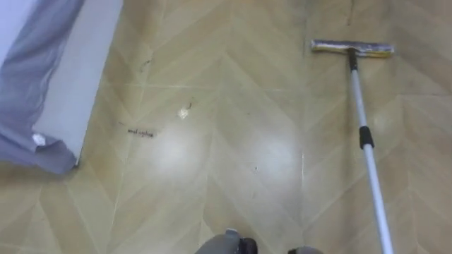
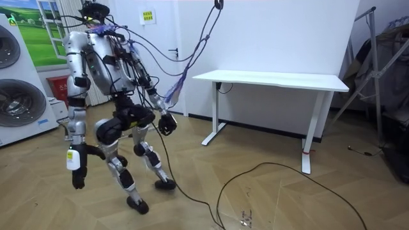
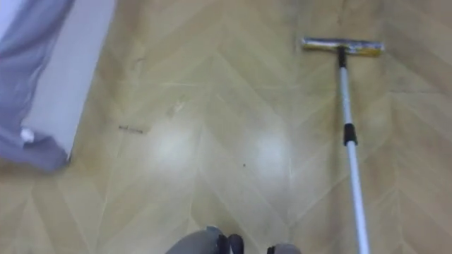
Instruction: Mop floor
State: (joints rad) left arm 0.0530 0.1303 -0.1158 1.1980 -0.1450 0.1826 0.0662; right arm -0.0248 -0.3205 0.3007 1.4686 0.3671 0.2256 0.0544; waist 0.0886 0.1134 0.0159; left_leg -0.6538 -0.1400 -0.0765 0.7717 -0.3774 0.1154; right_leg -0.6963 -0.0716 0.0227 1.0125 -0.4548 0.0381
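Mop (image 1: 365, 136) head rests on the wood floor (image 1: 212, 162) ahead to the right, its pole running out at the lower right. Seen from the room, the robot stands with knees bent beside the washing machines (image 2: 19, 96). One hand (image 2: 77, 176) hangs low and the other hand (image 2: 167, 123) is held forward at hip height. The grasp of either cannot be told.

Nothing legible shows anywhere. A small yellow-and-white notice (image 2: 148, 17) hangs high on the wall (image 2: 268, 32) in the room view, beside the corner; it carries dark marks that may be lettering or a pictogram (too small to tell which), and not a word or number of it can be made out. In the left eye view a thin dark mark (image 1: 140, 132) lies on the floor (image 1: 233, 106), shaped a little like a scribbled line of writing, but no letters can be told in it.
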